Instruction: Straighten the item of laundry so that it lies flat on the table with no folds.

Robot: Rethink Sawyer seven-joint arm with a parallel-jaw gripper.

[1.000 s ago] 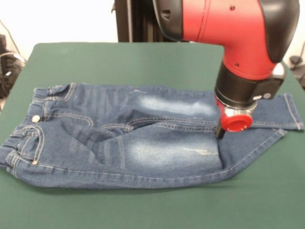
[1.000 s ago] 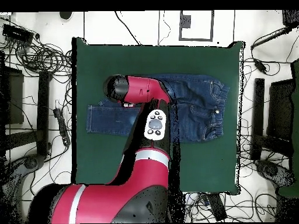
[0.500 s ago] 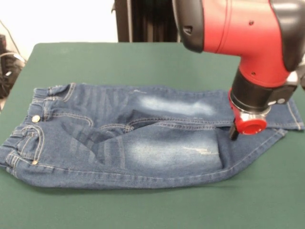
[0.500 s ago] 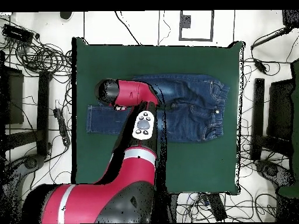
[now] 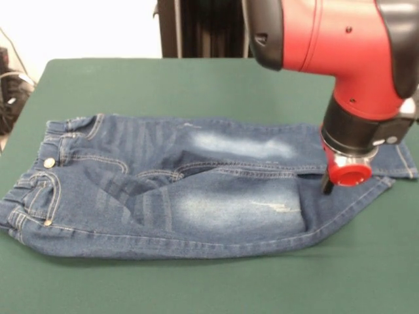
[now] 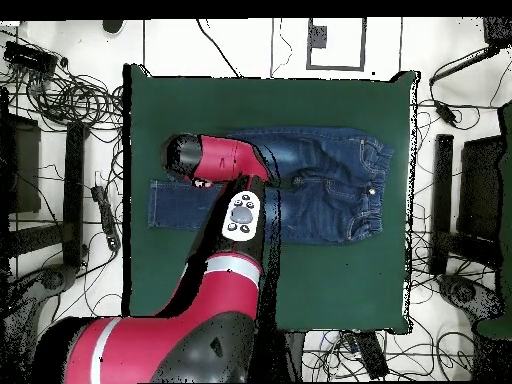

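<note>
Dark green cloth covers the large rectangular table (image 5: 196, 85) under me, with cables and stands crowding the floor around it in the overhead view. On it lies the small pair of blue denim jeans (image 5: 170, 190) with faded whitish thigh patches and tan stitching, waistband toward the front view's left, legs running right.

My gripper (image 5: 327, 185) hangs low over the lower legs, near where the near leg folds back on itself; one dark tip shows below the red cap, and I cannot tell whether it is spread or closed, or whether it touches the denim. From above, my red arm (image 6: 215, 160) covers that spot (image 6: 205, 183).

I judge I am partway through: the far leg reaches out to its hemmed cuff (image 5: 406, 154) at the right, but the near leg doubles under at a rounded fold (image 5: 308, 229) and ends in a tucked point (image 5: 386, 182). The seat area also creases. Next, I think, I need to catch the near leg's end and draw it rightward until the fold opens, without dragging the whole garment.

Against a second ago, I have shifted right along the legs, from over the knees toward the cuffs; over the last half second the move was slight. The jeans lie as they did.
</note>
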